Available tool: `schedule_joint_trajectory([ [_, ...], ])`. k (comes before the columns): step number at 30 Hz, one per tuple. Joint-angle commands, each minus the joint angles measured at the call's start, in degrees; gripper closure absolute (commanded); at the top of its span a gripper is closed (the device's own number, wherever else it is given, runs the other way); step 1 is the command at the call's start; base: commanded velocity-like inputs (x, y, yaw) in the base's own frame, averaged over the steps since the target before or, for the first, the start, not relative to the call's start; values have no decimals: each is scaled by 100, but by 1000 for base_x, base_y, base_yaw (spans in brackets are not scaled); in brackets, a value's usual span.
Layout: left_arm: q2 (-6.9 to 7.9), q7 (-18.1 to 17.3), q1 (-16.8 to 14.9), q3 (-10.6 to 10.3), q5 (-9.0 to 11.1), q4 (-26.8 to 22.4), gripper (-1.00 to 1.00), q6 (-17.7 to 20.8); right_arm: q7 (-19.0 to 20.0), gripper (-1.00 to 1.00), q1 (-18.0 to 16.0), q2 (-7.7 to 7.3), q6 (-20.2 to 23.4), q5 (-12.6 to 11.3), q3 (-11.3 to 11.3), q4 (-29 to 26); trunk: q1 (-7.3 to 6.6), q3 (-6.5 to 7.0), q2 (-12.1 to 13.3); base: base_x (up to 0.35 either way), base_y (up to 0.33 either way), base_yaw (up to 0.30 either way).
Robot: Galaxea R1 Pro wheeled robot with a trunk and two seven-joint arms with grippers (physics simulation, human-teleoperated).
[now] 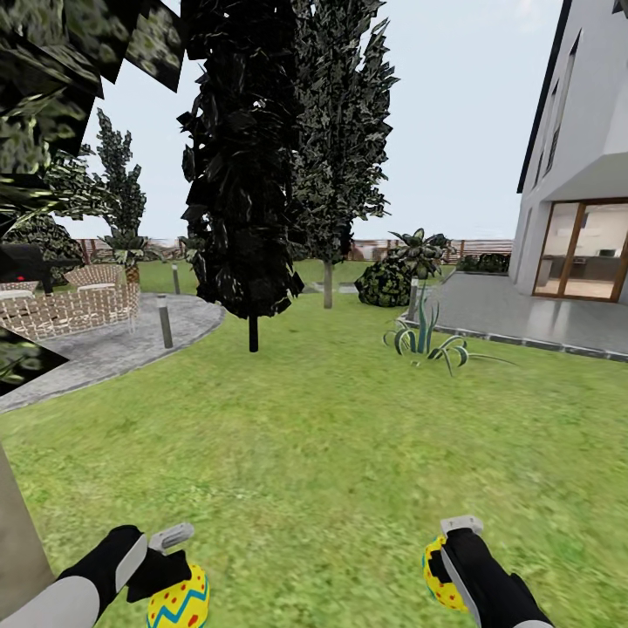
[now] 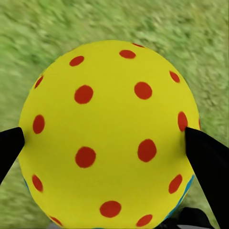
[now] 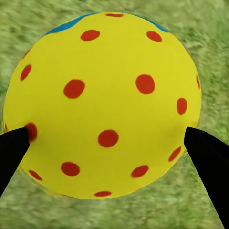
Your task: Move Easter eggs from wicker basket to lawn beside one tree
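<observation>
A: The Easter eggs (image 2: 109, 133) look smooth, matt painted plastic; the lawn (image 1: 349, 453) is rough, mottled grass.

B: At ten o'clock, woven wicker chairs (image 1: 83, 301); at two o'clock, glossy glass doors (image 1: 580, 249).

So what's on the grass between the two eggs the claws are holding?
Nothing but bare lawn. In the head view, green grass runs between the left claw's egg and the right claw's egg.

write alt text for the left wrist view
A yellow Easter egg with red dots, gripped between the left gripper's two black fingers, held above blurred green lawn.
</observation>
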Motion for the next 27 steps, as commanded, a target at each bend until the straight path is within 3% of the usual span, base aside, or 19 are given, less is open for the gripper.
schedule_joint_trajectory([
  [1, -11, 6, -2, 16, 38, -6, 100, 36, 15, 100, -3, 1, 35, 50, 7, -7, 0, -7, -4, 0, 0, 0],
  [11, -54, 4, -2, 14, 39, 24, 100, 36, 1, 100, -3, 5, 31, 40, 7, 9, 0, -7, -4, -27, -7, 0],
  [14, -153, 8, -2, 10, 31, 46, 100, 36, -3, 100, -3, 9, 23, 40, 7, 38, 0, -7, -4, -302, -117, 36],
  [20, -255, 17, -2, 10, 22, 57, 100, 27, -9, 100, -3, 16, 18, 43, 13, 172, 0, -7, -4, -230, -228, 268],
  [22, -318, 24, -2, 10, 18, 82, 100, -245, -15, 100, -3, 24, 14, 49, 18, 267, 0, -7, -4, -8, -311, 291],
  [27, -341, 36, -2, 10, 21, 100, 100, -332, -18, 100, -3, 25, 14, 49, 16, 274, 0, -7, -4, -1, -282, 291],
])
